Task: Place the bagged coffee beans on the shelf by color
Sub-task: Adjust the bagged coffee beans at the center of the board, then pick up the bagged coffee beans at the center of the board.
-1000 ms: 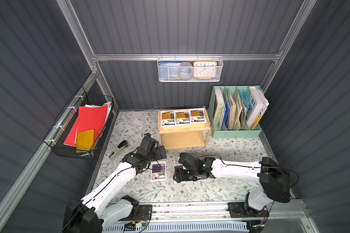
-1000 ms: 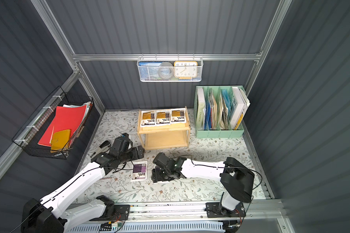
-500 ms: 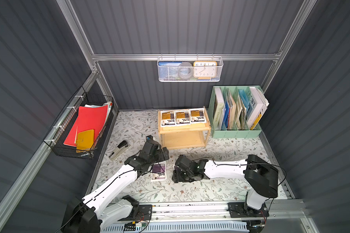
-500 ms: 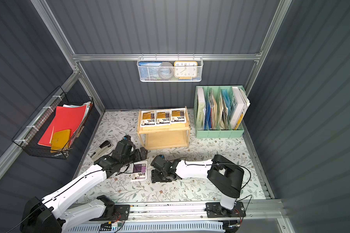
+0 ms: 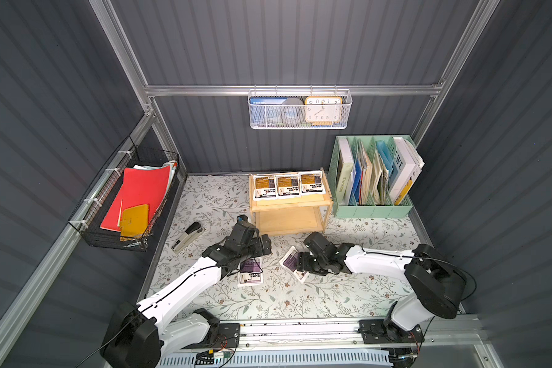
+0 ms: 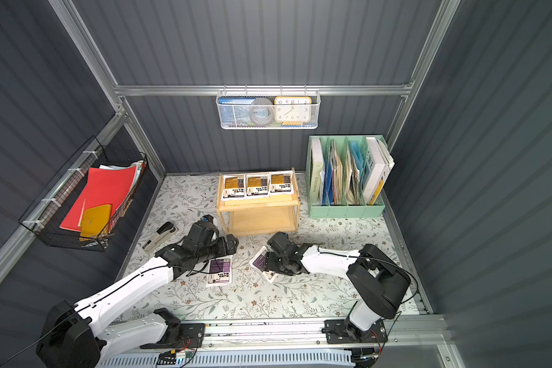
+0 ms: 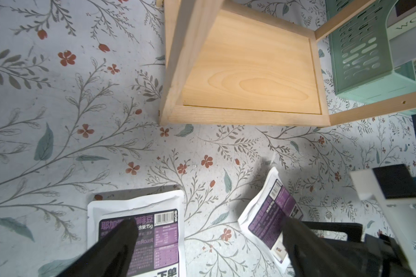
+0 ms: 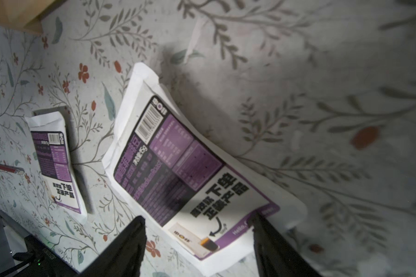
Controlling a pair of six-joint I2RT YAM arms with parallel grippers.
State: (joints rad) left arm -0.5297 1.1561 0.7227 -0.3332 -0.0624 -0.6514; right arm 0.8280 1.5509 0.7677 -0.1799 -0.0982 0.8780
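The left claw (image 7: 209,223) hangs released over one purple pouch (image 5: 251,274) lying flat on the surface (image 5: 300,296). Behind, the shelf (image 5: 287,204) carries three orange pouches (image 5: 288,186) on its top tray. The other purple pouch (image 5: 290,258), tilted, lies between the spread fingers of the released right claw (image 8: 197,218).

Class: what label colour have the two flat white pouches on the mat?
Purple labels; clearest in right wrist view.

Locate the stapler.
In both top views the stapler lies on the floral mat at the left, between the wire basket and the left pincer.
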